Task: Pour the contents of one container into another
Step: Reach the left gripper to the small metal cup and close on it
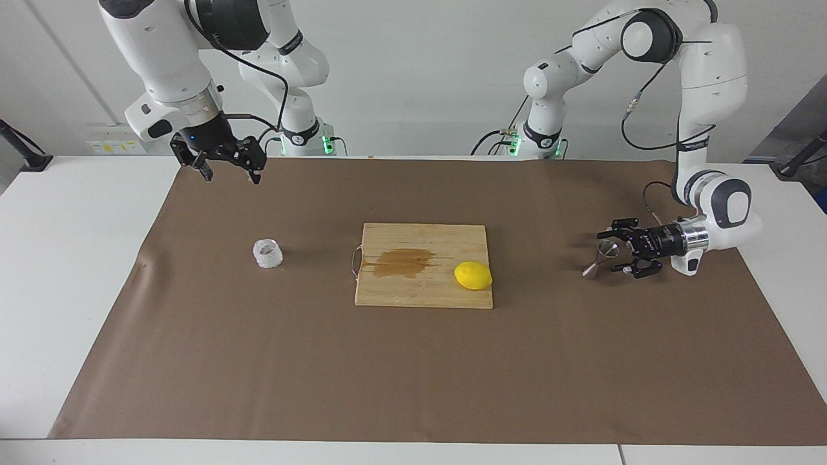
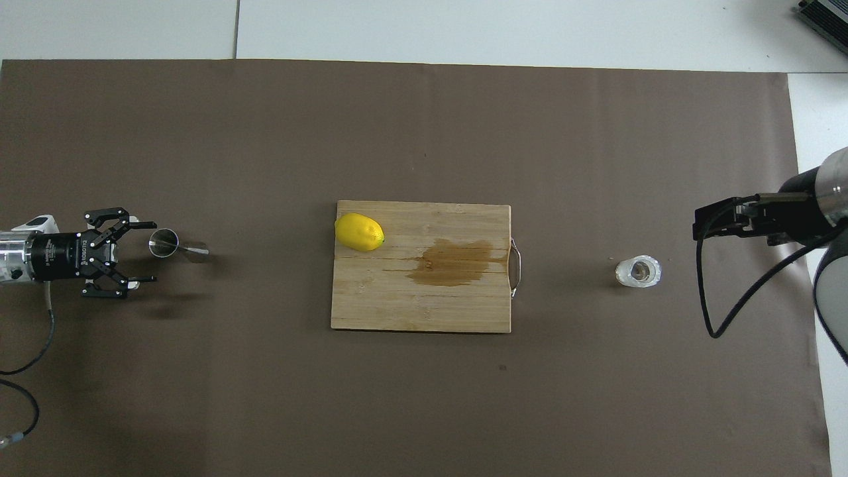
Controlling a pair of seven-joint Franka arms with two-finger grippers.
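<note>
With the left end effector spread open and empty, level beside the jigger near the left arm's tabletop edge, a tip-over could be caused by one finger striking first, while the right end effector, open and empty, is held well above the cup.

Both views are bright and evenly lit, with light falling from above. Shadows are soft and short: a faint smudge lies under the left end effector on the brown paper, toward 6 o'clock of it in the overhead view, and a dim patch sits at 3 o'clock of the whitish cup in the facing view. The steel jigger carries small highlights. Focus is sharp across the table, without motion blur or noticeable bending at the edges.
</note>
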